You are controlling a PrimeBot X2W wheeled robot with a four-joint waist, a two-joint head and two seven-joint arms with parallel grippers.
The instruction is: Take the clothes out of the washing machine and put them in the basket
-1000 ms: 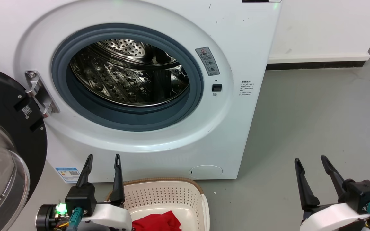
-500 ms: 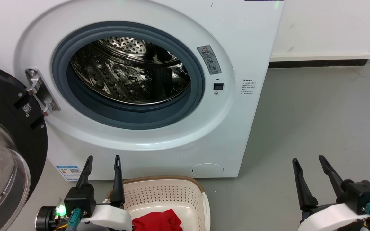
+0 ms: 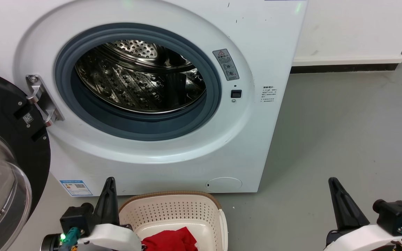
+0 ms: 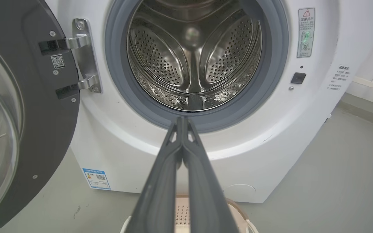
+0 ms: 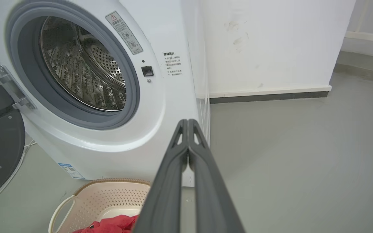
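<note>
Both shut tight w/ nothing held: left gripper (image 3: 109, 181) and right gripper (image 3: 334, 181) parked low. The clothes (image 3: 169, 240) lie in the basket (image 3: 173, 212) just right of the left one; washing machine (image 3: 257, 52) ahead looks empty inside, so prob done, hence idle

Head view: washing machine (image 3: 253, 45) stands on floor (image 3: 344, 132), filling 10 to 1 o'clock; drum (image 3: 134, 87) lies in it, behind porthole (image 3: 217, 94); door (image 3: 2, 139) hangs open at 9 o'clock of porthole, hinged that side; wall (image 3: 354, 28) behind, at 2 o'clock; basket (image 3: 173, 209) on floor just before machine, at 6 o'clock of porthole; clothes (image 3: 171, 240) in basket; left gripper (image 3: 109, 182) just beside basket at 9 o'clock; right gripper (image 3: 334, 183) well apart at 3 o'clock
</note>
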